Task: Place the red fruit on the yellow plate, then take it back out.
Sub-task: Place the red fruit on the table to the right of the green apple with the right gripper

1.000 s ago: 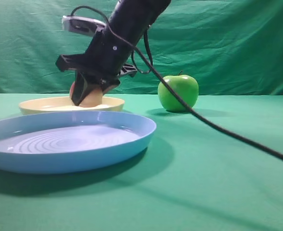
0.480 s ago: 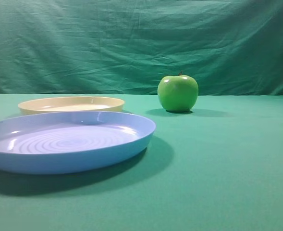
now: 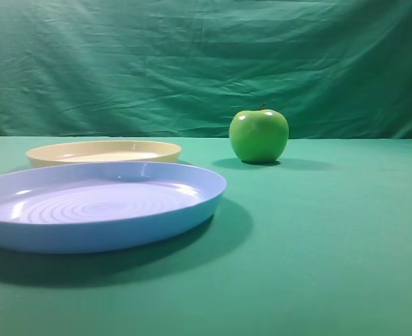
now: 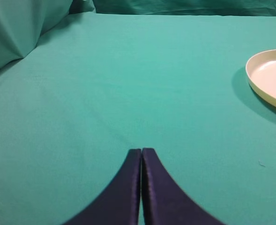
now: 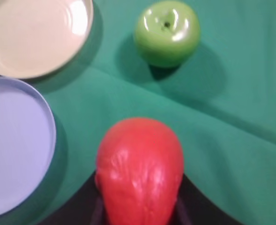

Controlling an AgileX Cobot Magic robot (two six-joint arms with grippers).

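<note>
The red fruit (image 5: 140,168) fills the lower middle of the right wrist view, held high above the green cloth with my right gripper (image 5: 140,213) shut on it; the dark fingers show on either side of it. The yellow plate (image 5: 32,35) lies bare at the top left of that view, far below. It also shows at the back left (image 3: 104,150) in the exterior view and at the right edge (image 4: 269,79) of the left wrist view. My left gripper (image 4: 141,151) hangs shut over bare cloth, well left of the plate. Neither arm appears in the exterior view.
A glossy green apple (image 3: 259,135) stands at the back, right of the yellow plate, and shows (image 5: 167,32) in the right wrist view too. A large light blue plate (image 3: 94,206) with a ringed centre lies in front at the left. Green cloth drapes behind.
A second ago my right arm stood over the yellow plate with the fruit in its fingers; it has since lifted out of the exterior view, leaving that plate bare.
</note>
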